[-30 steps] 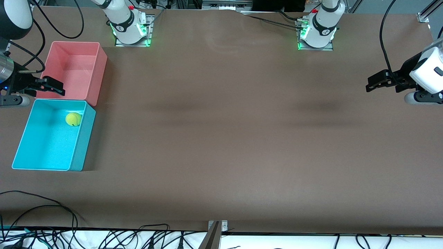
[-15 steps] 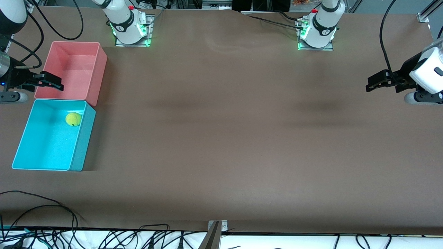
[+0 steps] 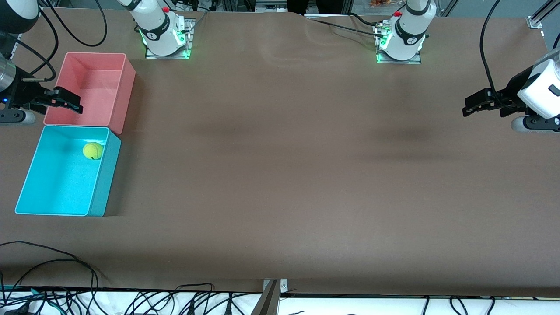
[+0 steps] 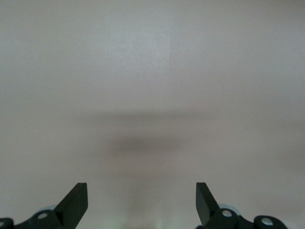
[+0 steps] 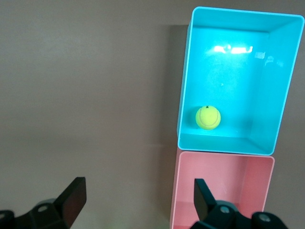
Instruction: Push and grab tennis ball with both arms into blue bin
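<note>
- tennis ball (image 3: 92, 151) lies inside the blue bin (image 3: 26, 192), on its floor, in the corner nearest the pink bin and the table's middle; dark lettering shows on it in the right wrist view (image 5: 208, 118).
- blue bin (image 5: 281, 86) sits at the right arm's end of the table, nearer the front camera than the pink bin (image 3: 127, 87); the two stand just beside each other, short walls close together, touching or not cannot be told.
- pink bin (image 5: 177, 191) holds nothing that shows.
- right gripper (image 3: 65, 101) hangs in the air over the pink bin's outer wall; fingers (image 5: 71, 198) spread apart, nothing between them.
- right gripper (image 5: 136, 200) looks down on bare table (image 5: 86, 71) and both bins.
- left gripper (image 3: 474, 105) waits over the left arm's end of the table, well apart from the bins; fingers (image 4: 76, 200) released and wide, gripping nothing.
- left gripper (image 4: 141, 202) has only plain brown table (image 4: 152, 71) below it.
- loose black cables (image 3: 65, 280) trail along the table edge nearest the front camera.
</note>
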Controlling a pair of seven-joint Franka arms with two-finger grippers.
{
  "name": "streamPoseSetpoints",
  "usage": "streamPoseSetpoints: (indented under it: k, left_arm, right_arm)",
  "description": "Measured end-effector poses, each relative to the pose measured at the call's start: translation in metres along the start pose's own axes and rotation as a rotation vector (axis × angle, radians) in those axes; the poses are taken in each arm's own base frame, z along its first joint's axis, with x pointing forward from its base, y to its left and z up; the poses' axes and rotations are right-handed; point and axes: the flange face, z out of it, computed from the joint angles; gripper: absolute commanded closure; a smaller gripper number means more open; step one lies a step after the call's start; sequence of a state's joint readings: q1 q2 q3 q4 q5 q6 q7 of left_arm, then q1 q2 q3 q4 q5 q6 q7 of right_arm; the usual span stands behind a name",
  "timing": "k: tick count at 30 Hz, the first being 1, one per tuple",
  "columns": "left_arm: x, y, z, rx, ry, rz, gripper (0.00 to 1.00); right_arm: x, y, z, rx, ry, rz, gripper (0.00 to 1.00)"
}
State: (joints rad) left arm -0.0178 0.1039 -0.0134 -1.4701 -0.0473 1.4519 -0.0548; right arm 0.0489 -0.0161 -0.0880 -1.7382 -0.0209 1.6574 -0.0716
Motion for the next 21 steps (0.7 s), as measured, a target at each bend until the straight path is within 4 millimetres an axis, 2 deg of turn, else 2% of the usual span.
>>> streamPoseSetpoints:
  k: [8,21]
  left_arm:
    - [0.0,0.0,0.0,0.0,0.0,0.0,0.0]
    - [0.0,0.0,0.0001,0.0,0.0,0.0,0.0]
  right_arm:
    - [-0.0046,0.0037,-0.0049,0.001,0.018,0.01,0.0]
    - [-0.0036,0.0072,0.0,0.002,0.007,0.006,0.0]
